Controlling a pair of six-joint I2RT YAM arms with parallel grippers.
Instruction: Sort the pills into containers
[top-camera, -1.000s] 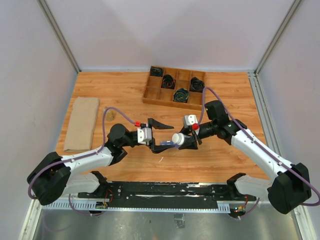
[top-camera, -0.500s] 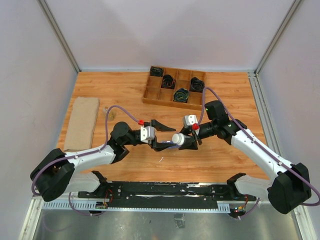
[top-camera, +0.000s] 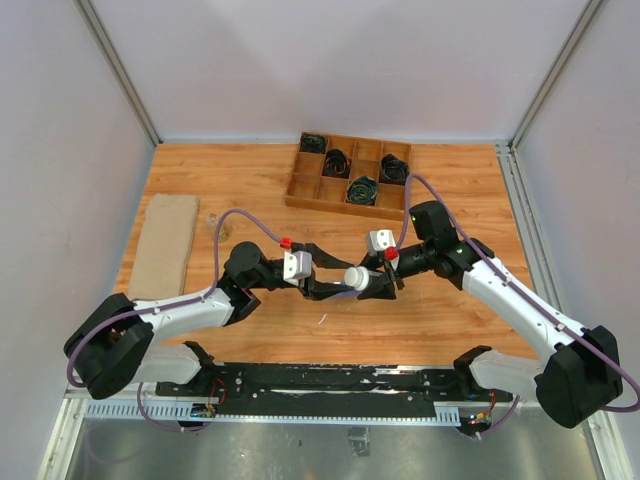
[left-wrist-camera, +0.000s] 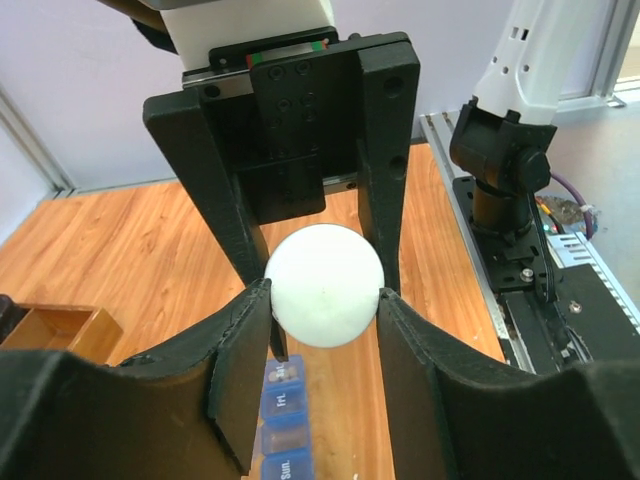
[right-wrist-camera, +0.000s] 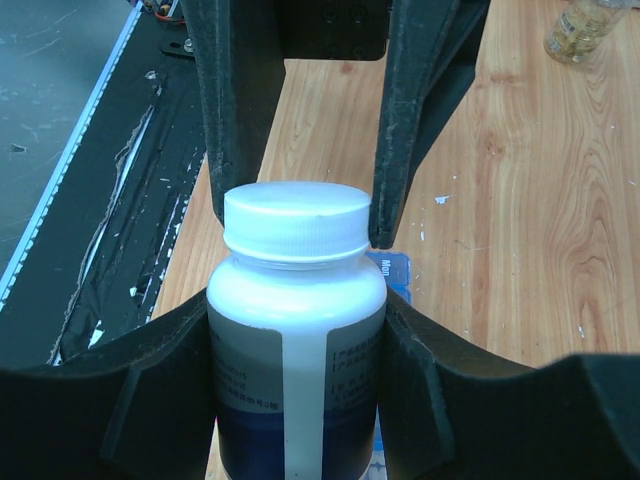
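the right gripper (top-camera: 374, 281) pinches a bottle (right-wrist-camera: 295, 330) by its body, one finger on each side, and holds it on its side above the table (top-camera: 250, 180). the bottle's white cap (left-wrist-camera: 323, 285) points at the left gripper (left-wrist-camera: 325, 298). that gripper's fingers (left-wrist-camera: 240, 370) sit on either side of the cap and touch its rim in the wrist view; how hard they press, i cannot tell. the containers (left-wrist-camera: 283, 400), a translucent blue strip with day labels on its lids, lie flat on the table right under the bottle's cap end. a wooden tray (top-camera: 345, 172) of black cables sits well behind the bottle. a tan cloth (top-camera: 163, 245) lies far to the bottle's left.
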